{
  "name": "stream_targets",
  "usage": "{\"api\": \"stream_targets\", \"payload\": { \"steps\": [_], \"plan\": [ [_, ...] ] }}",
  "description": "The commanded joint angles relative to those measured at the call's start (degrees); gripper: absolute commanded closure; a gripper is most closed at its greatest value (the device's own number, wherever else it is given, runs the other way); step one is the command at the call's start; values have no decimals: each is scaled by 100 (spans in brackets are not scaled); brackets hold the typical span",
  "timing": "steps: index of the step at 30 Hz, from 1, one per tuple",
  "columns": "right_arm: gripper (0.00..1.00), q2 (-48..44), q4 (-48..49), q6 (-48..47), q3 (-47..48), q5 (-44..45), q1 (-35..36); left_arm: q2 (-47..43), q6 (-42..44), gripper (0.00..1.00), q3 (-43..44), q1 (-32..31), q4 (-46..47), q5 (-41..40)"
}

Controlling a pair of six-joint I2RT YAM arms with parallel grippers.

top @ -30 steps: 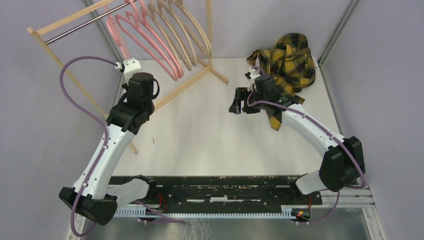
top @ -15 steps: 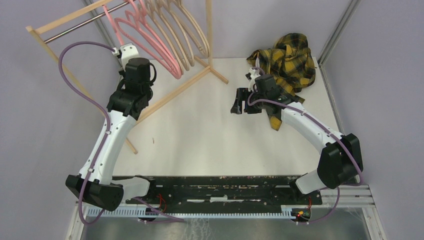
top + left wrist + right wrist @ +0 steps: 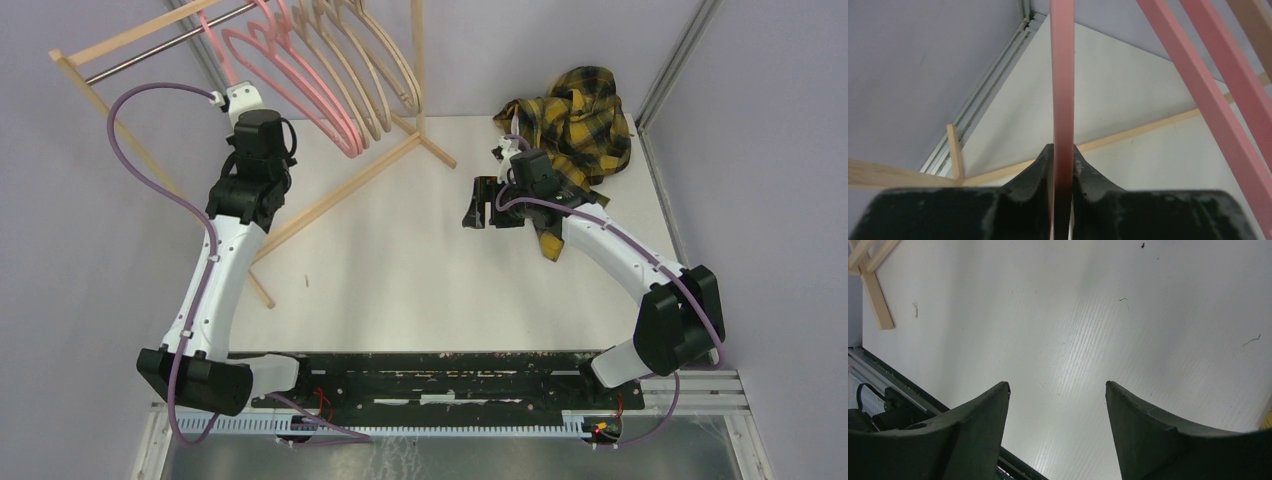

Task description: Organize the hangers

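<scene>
Several hangers hang on the rack's metal rail (image 3: 150, 55) at the back left: pink hangers (image 3: 300, 85) on the left, beige hangers (image 3: 375, 70) on the right. My left gripper (image 3: 238, 92) is raised at the leftmost pink hanger. In the left wrist view the left gripper (image 3: 1063, 147) is shut on that pink hanger's bar (image 3: 1063, 90), with two other pink bars (image 3: 1208, 95) to its right. My right gripper (image 3: 480, 205) hovers over the table's middle, and in the right wrist view the right gripper (image 3: 1057, 385) is open and empty.
The wooden rack's base bars (image 3: 340, 185) run diagonally across the table's left half and also show in the left wrist view (image 3: 1138, 132). A yellow plaid shirt (image 3: 575, 125) lies crumpled at the back right, just behind the right arm. Grey walls close in on both sides.
My left arm has moved back and to the left, carrying the leftmost pink hanger left along the rail, away from the other pink ones. The right arm has not moved.
</scene>
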Motion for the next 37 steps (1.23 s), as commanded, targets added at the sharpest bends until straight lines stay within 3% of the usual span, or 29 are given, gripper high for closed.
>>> {"api": "stream_targets", "payload": {
  "steps": [1, 3, 8, 9, 10, 15, 28, 37],
  "plan": [
    [21, 67, 135, -56, 115, -40, -29, -255, 186, 67, -309, 41, 249, 757],
    [20, 66, 152, -44, 106, -32, -30, -421, 204, 50, -366, 38, 311, 953],
    [19, 74, 194, -27, 87, -27, -23, -760, 236, 27, -439, 39, 241, 1264],
    [18, 76, 205, -22, 79, -26, -29, -821, 221, 18, -494, 40, 241, 1345],
    [14, 85, 215, -27, 72, -31, -23, -896, 208, 2, -563, 42, 241, 1442],
    [0, 43, 244, -130, -21, 40, -27, -1306, 50, 1, -1142, 34, 314, 1903],
    [0, -264, 456, -447, -443, 864, -28, -2747, -577, 1, -3448, -140, 712, 2569],
    [0, -362, 687, -583, -862, 1067, -22, -2687, -686, 1, -4161, -511, 1188, 2563]
  ]
}}
